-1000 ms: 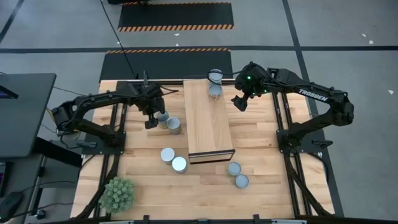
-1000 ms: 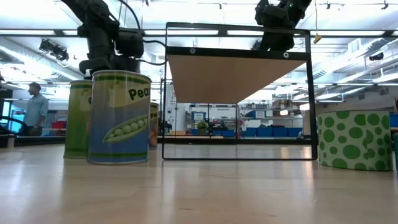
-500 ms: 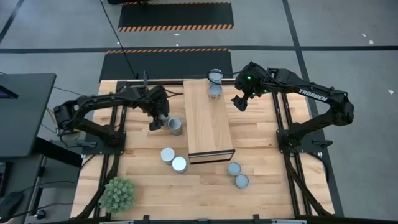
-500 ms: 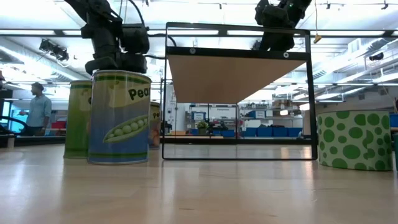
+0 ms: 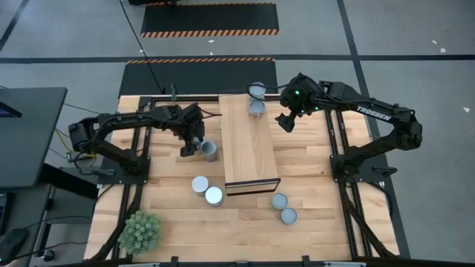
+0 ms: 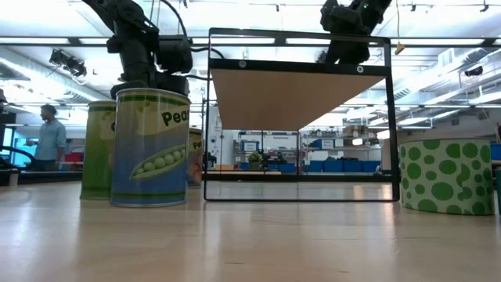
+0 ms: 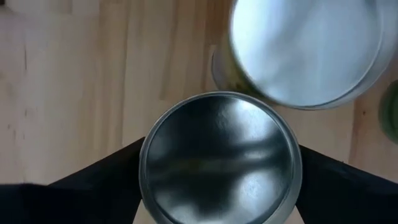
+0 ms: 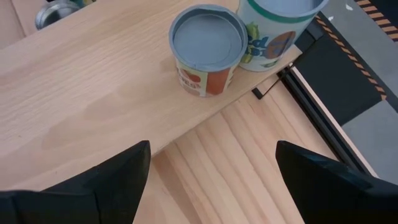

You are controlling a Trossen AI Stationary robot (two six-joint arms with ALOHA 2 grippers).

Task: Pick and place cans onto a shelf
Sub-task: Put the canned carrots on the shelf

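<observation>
**A:** Where is the left hand [image 5: 189, 141] working?

**B:** At about nine o'clock of the shelf [image 5: 249, 159], over the pair of cans beside its long edge. The left wrist view looks straight down on a can [image 7: 221, 158] sitting between the two fingers [image 7: 93, 180], one on each side of its rim. They look apart around it, close to the wall; I can't tell whether they have pinched yet.

**A:** So what makes this grasp go well?

**B:** Centre the can between the fingers before closing, and mind the neighbouring can [image 5: 210, 151] at three o'clock of it; the two stand just beside each other, so a finger could nudge it. Close squarely on the sides, then lift straight up before swinging to the shelf.

**A:** And the right hand [image 5: 286, 122]?

**B:** It hangs off the shelf's far right edge, fingers wide apart, holding nothing. Two cans already stand at the shelf's twelve o'clock end: an orange-labelled can [image 8: 207, 50] and another can [image 8: 277, 18] behind it. Set the next one clear of those.

**A:** What's left?

**B:** Two cans [image 5: 206, 190] at seven o'clock of the shelf on the surface [image 5: 312, 222], two more cans [image 5: 283, 208] at five o'clock.
</observation>
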